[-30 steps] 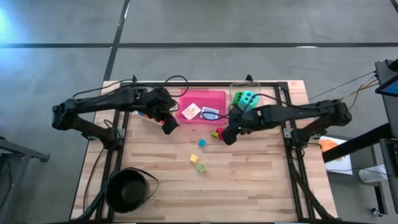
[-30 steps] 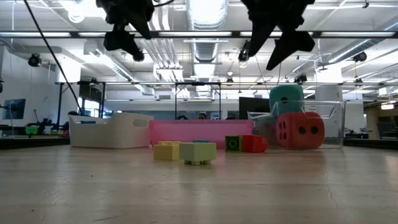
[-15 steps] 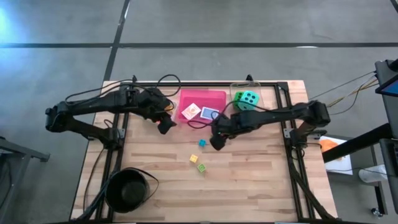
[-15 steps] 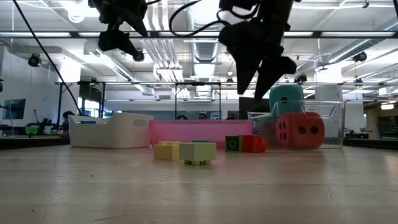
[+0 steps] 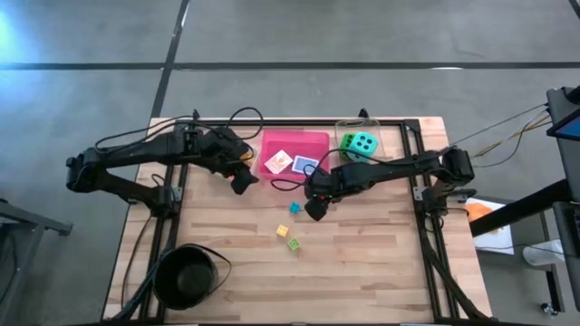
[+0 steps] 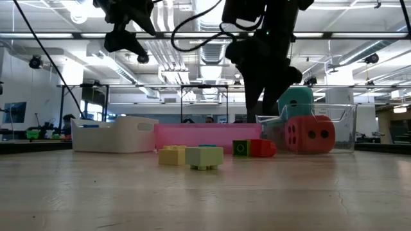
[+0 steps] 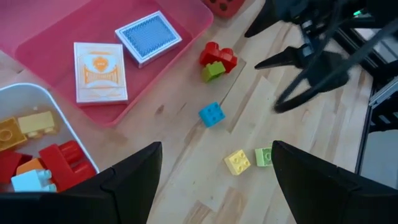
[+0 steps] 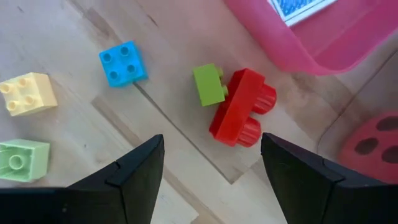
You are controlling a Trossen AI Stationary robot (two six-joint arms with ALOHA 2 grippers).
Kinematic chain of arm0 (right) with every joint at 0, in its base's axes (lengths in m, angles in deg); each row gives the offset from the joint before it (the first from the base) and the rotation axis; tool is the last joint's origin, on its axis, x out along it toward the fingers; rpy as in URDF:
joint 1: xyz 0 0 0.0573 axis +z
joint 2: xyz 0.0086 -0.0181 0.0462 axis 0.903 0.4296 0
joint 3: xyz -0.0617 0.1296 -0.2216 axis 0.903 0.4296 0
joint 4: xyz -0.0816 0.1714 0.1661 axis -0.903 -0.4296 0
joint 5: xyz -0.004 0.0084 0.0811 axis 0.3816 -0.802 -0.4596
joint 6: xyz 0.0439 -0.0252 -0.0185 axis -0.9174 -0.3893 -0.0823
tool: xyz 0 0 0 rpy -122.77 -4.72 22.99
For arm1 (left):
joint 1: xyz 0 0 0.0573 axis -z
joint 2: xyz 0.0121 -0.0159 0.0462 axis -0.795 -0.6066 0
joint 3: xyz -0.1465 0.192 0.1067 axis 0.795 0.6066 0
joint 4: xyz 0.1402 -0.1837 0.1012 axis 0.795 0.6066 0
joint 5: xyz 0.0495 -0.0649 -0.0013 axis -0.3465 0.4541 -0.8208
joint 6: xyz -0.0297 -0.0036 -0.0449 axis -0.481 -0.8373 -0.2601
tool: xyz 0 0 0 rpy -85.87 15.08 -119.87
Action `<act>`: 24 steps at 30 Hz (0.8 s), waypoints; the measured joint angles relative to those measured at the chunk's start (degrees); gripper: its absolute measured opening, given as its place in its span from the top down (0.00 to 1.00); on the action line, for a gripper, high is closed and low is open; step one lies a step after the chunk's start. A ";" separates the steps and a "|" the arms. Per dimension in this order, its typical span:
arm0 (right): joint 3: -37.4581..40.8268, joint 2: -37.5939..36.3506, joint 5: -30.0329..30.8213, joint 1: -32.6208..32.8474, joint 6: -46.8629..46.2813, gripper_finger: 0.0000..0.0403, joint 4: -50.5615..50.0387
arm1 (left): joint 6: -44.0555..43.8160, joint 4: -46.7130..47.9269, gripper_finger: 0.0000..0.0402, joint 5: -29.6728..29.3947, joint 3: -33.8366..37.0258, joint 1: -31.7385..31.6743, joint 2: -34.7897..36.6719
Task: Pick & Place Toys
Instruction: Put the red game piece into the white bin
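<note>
4 views are covering the scene. The high camera is looking straight down on the whole table (image 5: 362, 263) from well above. The low camera is sitting at table-top height, facing level across the boards into the room behind. The left wrist camera is looking down from farther off, the right wrist camera from close by; both are sharing the blue block (image 7: 212, 114), the red block (image 8: 239, 109) and the pink tray (image 7: 56, 25).

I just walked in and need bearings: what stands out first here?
The pink tray at the table's far edge holds two cards. The open right hand hovers over loose blocks: a red block touching a green one, a blue block apart.
</note>
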 joint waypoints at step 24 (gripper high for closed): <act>0.61 6.64 -2.15 -0.31 16.93 0.36 2.57 | -0.02 -0.77 0.25 -0.02 0.00 0.00 0.00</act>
